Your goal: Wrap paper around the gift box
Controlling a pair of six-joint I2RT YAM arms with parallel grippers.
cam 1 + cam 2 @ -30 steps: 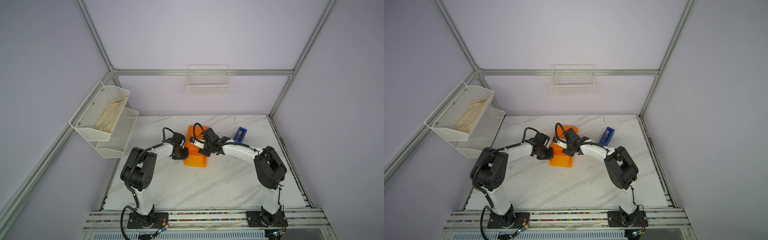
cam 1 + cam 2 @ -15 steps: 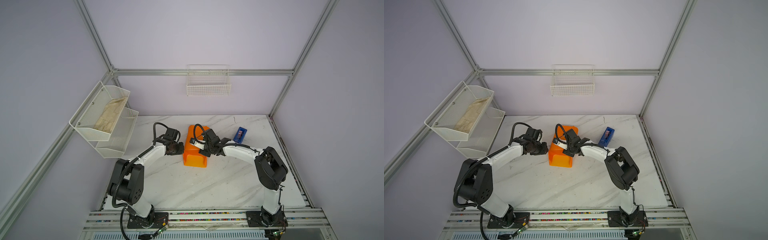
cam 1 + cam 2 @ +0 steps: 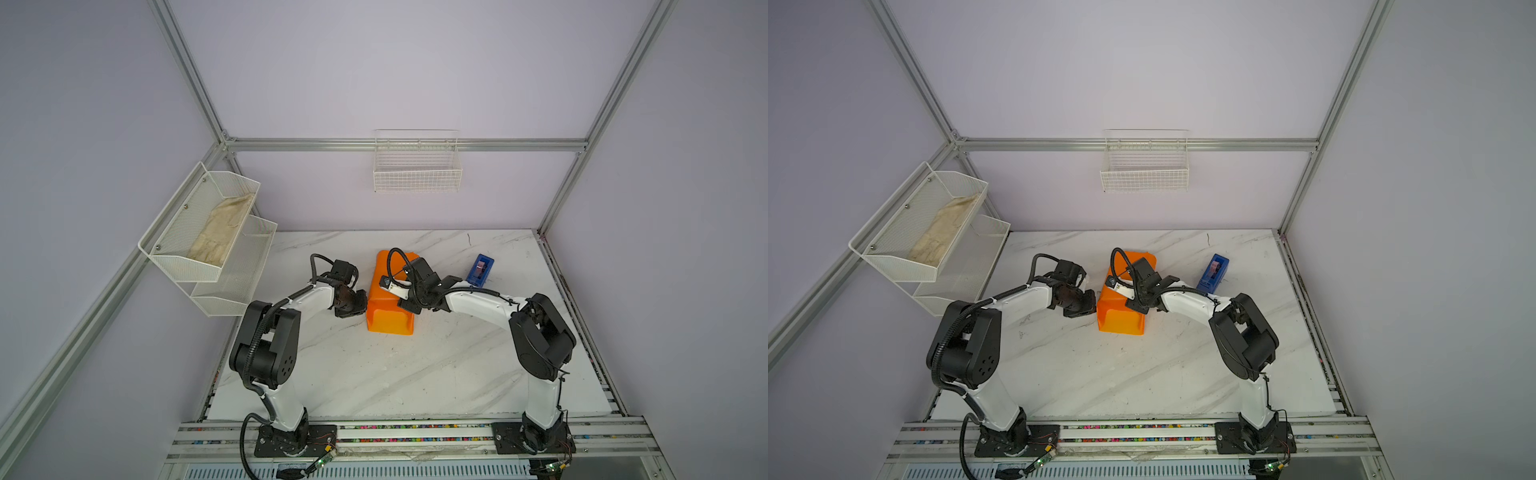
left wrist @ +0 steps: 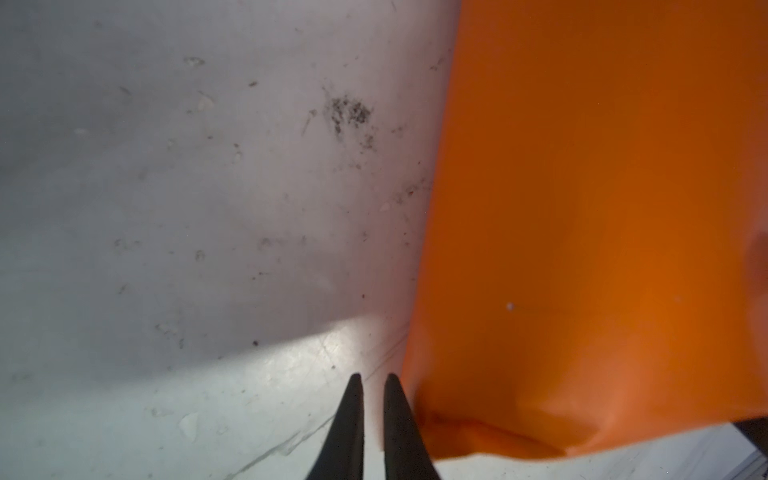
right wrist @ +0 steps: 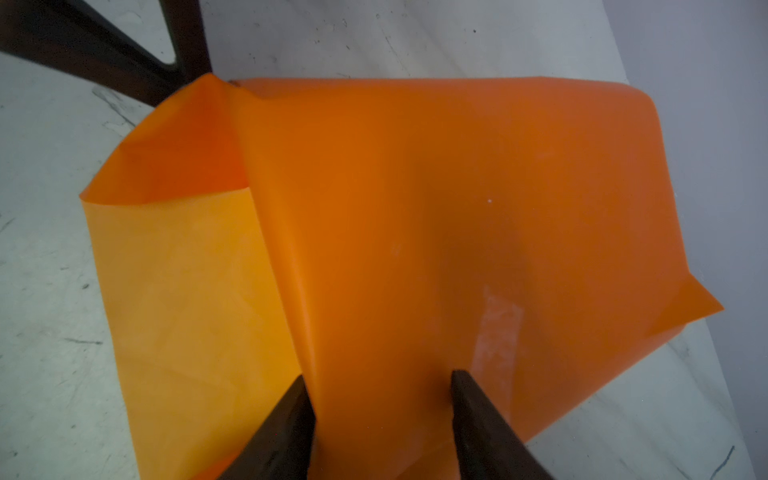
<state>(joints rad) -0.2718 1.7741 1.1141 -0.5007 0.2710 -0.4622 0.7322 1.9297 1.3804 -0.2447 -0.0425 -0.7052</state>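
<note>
- The paper (image 3: 388, 307) lies folded over as an orange parcel on the marble table (image 3: 374, 374); we cannot see the gift box, presumably inside.
- Its ends look loose, so we judge end folds and taping are left.
- The left gripper (image 4: 372, 380) sits low just beside the parcel's flank, tips nearly closed, empty.
- The right gripper (image 5: 378, 374) rests on top, jaws half spread, holding the paper between them.
</note>
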